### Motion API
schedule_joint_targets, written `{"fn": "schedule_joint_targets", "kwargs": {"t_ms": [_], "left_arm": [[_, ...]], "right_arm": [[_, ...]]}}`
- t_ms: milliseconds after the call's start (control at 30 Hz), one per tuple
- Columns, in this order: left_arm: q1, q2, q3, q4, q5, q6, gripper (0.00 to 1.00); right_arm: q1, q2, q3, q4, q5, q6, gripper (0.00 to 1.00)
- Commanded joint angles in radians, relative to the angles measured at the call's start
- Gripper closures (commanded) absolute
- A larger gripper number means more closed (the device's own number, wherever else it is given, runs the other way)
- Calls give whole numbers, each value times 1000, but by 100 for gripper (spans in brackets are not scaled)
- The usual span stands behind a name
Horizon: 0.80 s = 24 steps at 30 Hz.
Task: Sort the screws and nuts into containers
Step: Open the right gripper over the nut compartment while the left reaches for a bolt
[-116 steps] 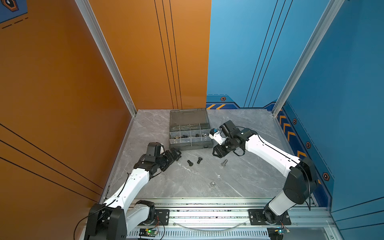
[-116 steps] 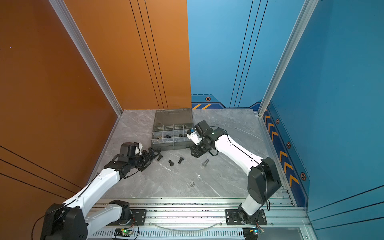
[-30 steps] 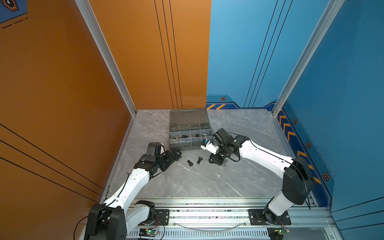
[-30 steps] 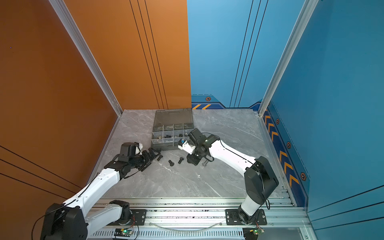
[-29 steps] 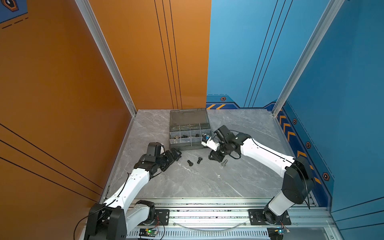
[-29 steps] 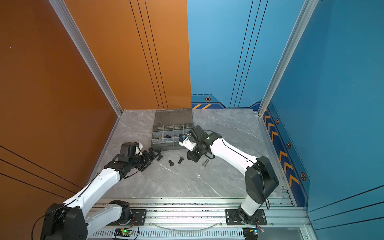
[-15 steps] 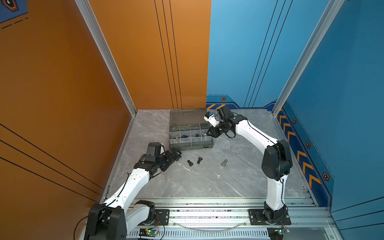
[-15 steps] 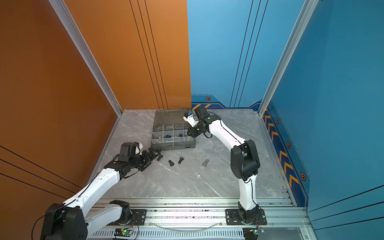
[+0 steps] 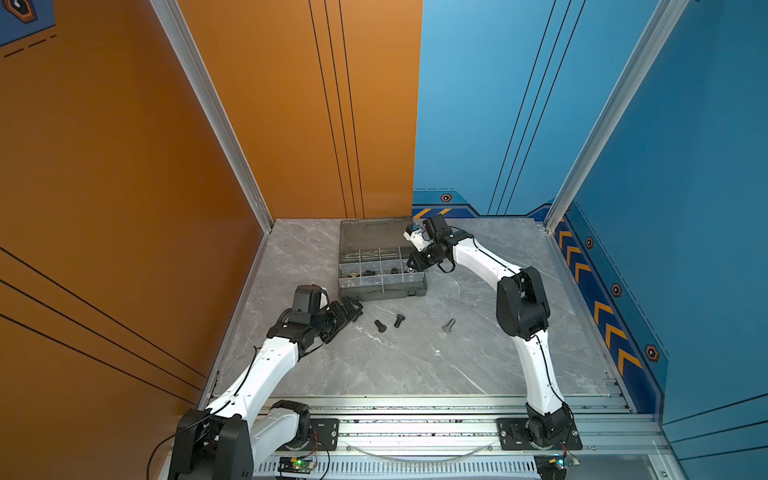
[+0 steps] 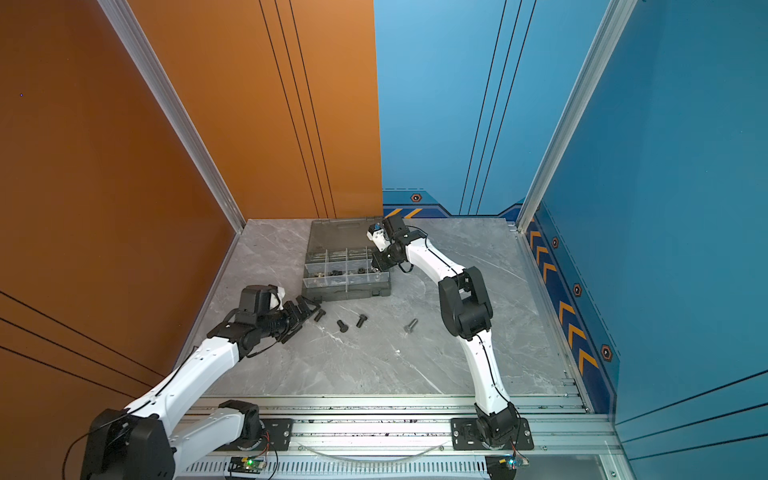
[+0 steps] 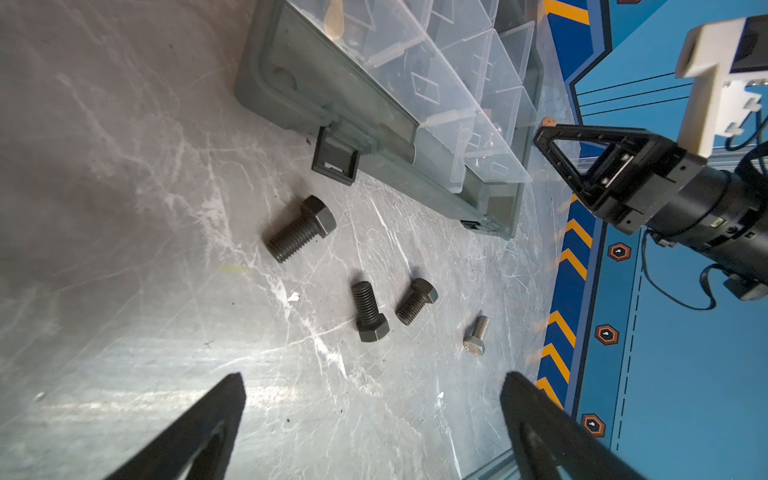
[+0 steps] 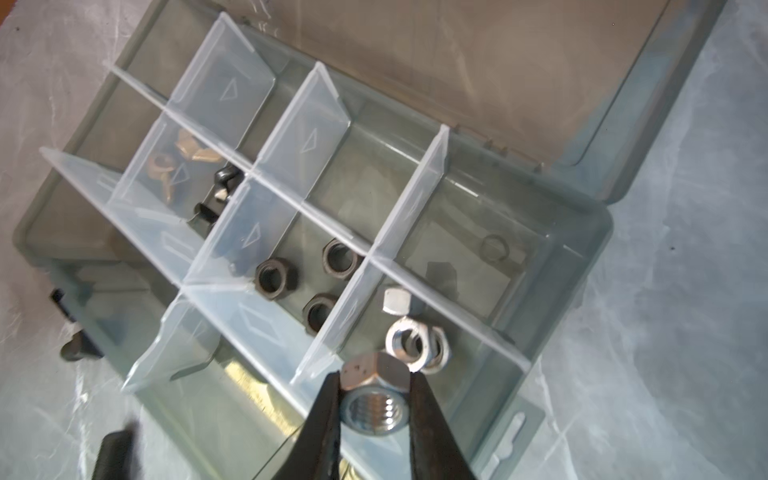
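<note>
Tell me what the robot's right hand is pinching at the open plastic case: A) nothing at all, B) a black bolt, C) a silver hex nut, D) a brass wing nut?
C: the right wrist view shows the right hand closed on a silver hex nut, by the case compartment holding other silver nuts.

Bright, even overhead light fills the booth in both top views, with glare streaking the grey table [image 9: 374, 365] along its near edge. The left wrist view shows soft shadows and sheen. The right wrist view looks hazy, washed-out and blurred up close.
</note>
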Motion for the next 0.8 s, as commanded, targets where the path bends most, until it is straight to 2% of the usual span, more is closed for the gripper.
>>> {"fn": "schedule_joint_targets", "kwargs": {"t_ms": [0,233,300,467,767], "left_arm": [[9,-1,-11,-30,-18,17,2],[-5,38,20,-81,-96,48,2],[-9,50,30,-87,-113,56,2],[-29,73,61,-107,-153,67,2],[-58,136,125,-150,-219,115,2]], "right_arm": [[-6,24,38,20,34,31,98],[-9,49,46,17,28,31,91],[-11,50,47,10,28,32,79],[-12,32,40,-7,31,22,63],[-16,-69,-19,-25,4,4,57]]}}
